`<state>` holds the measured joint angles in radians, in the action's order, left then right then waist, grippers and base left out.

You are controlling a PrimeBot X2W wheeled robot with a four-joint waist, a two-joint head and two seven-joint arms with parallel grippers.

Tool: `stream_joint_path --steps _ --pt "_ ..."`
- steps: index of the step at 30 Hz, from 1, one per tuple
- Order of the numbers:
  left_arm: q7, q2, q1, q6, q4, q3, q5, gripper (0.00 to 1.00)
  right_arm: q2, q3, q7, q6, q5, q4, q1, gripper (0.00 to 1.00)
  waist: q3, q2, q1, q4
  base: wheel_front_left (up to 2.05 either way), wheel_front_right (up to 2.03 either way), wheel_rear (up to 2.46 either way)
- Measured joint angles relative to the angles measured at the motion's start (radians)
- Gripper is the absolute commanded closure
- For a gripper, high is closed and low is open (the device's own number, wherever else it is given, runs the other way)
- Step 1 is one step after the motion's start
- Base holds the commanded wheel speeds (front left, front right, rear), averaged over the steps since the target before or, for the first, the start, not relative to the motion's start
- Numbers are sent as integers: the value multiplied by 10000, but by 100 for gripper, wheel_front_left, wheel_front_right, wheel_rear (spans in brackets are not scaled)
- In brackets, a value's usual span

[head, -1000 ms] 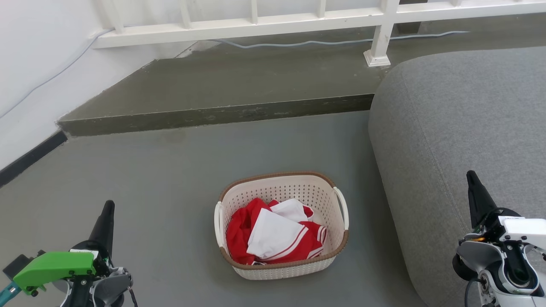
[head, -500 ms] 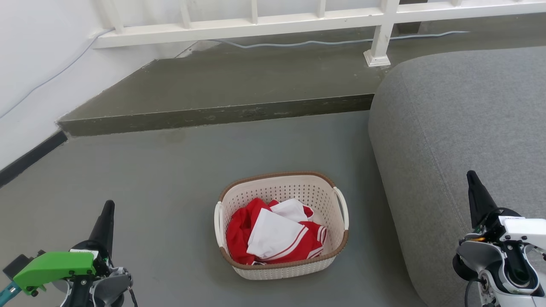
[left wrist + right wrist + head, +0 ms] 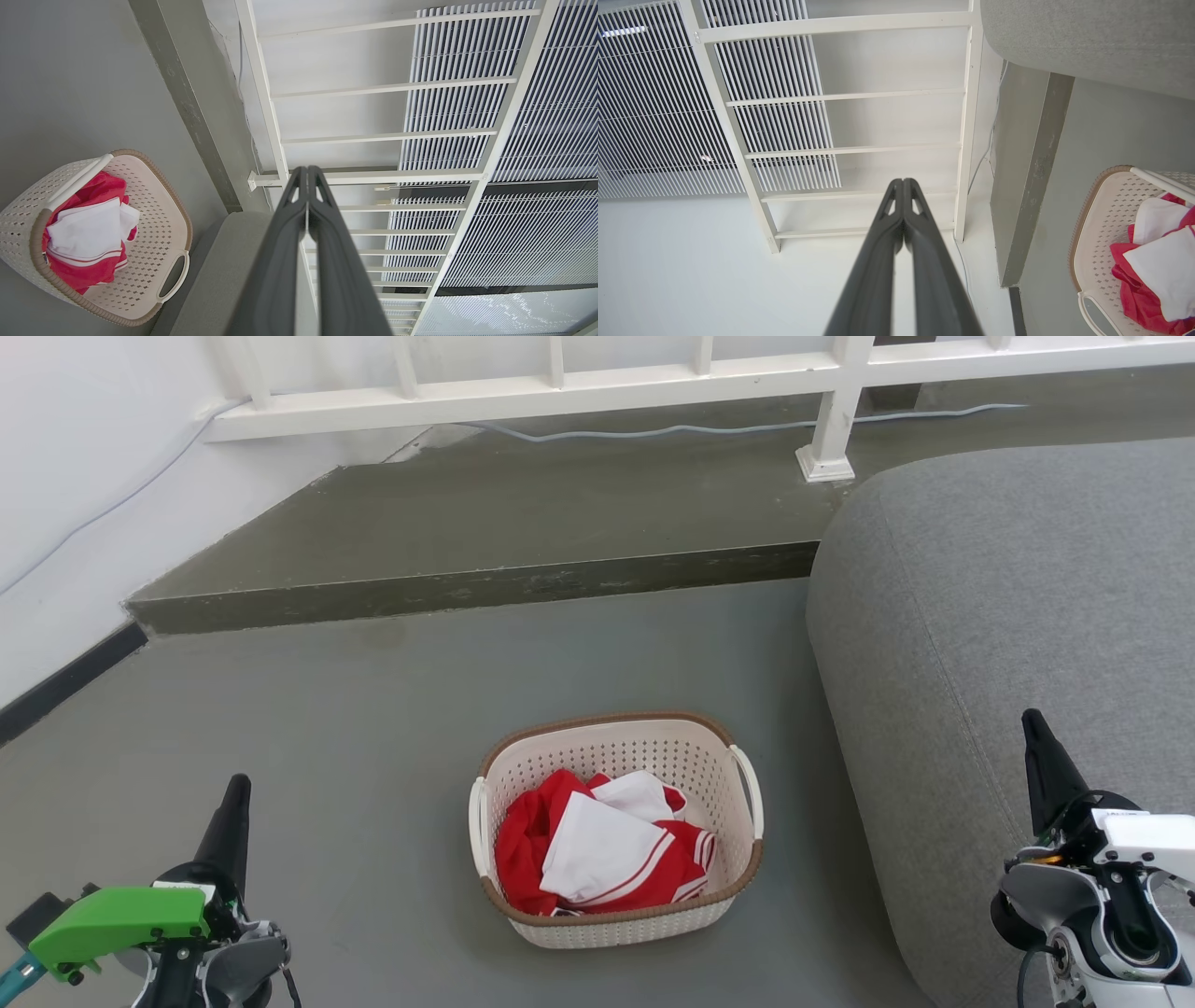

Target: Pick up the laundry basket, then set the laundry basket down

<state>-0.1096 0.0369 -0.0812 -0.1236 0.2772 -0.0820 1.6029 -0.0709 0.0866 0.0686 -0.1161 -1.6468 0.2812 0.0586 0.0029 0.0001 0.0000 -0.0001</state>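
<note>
1 laundry basket [image 3: 635,756], 1 sofa [image 3: 990,616], 1 railing [image 3: 560,392]

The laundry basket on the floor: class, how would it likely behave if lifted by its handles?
The laundry basket looks like perforated moulded plastic, so probably stiff and light. The red and white clothes lie loose inside, so they may shift if it tilts.

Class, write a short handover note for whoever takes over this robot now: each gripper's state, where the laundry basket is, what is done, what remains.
Left gripper: shut, empty, touching nothing.
Right gripper: shut, empty, by the grey sofa.
Laundry basket: on the floor between the two arms, beside the sofa, with red and white clothes inside.
Done: nothing yet.
Left: grasp the basket, lift it, set it down.
</note>
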Motion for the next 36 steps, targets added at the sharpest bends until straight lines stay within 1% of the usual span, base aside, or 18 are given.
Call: stream_joint_path --steps 36 --pt "0 0 0 0 -4 -2 0 100 12 25 25 0 2 -6 0 100 1 0 0 0 0 0 0"
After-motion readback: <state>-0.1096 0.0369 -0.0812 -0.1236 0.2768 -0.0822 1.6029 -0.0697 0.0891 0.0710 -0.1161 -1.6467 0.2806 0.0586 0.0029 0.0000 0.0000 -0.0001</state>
